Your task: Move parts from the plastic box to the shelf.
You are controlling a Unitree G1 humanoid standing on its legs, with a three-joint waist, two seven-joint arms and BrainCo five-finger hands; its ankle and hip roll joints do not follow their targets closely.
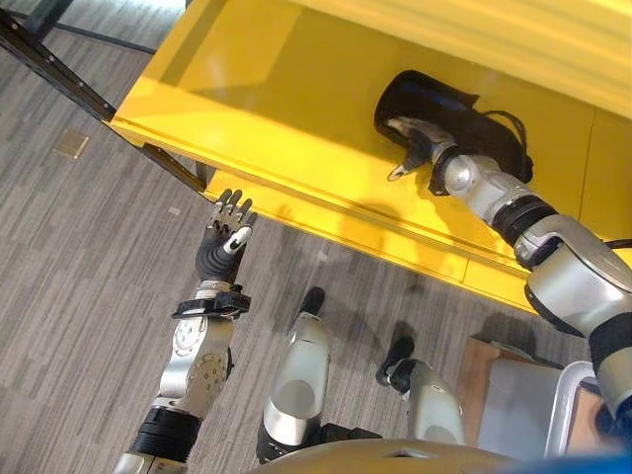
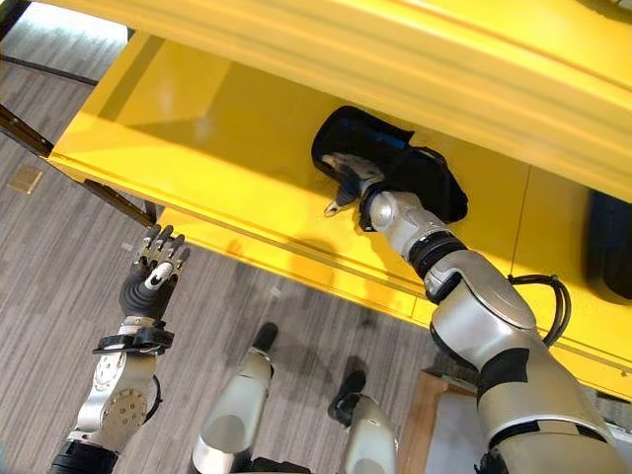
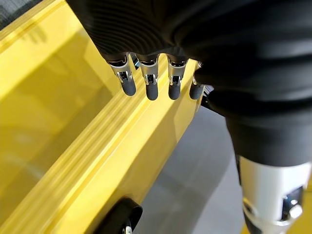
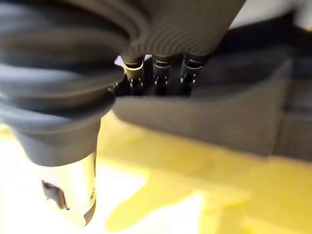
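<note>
Right hand [image 2: 348, 176] fingertips behind black part [image 2: 395, 163]

The shelf [image 1: 296, 109] is smooth, glossy yellow painted metal that mirrors the light. The part [image 2: 415, 168] on it looks matt black, like moulded plastic. The floor [image 1: 79, 247] is grey carpet with a rough, streaked weave.

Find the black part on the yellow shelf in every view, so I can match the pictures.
Left eye view: black part at upper right, on the yellow shelf, at the right hand.
Right eye view: upper middle, same hand against it.
Right wrist view: the dark mass past the fingers.
Left wrist view: not in it; just the left hand over the shelf edge.
Shared landmark: the shelf's yellow front lip.
</note>
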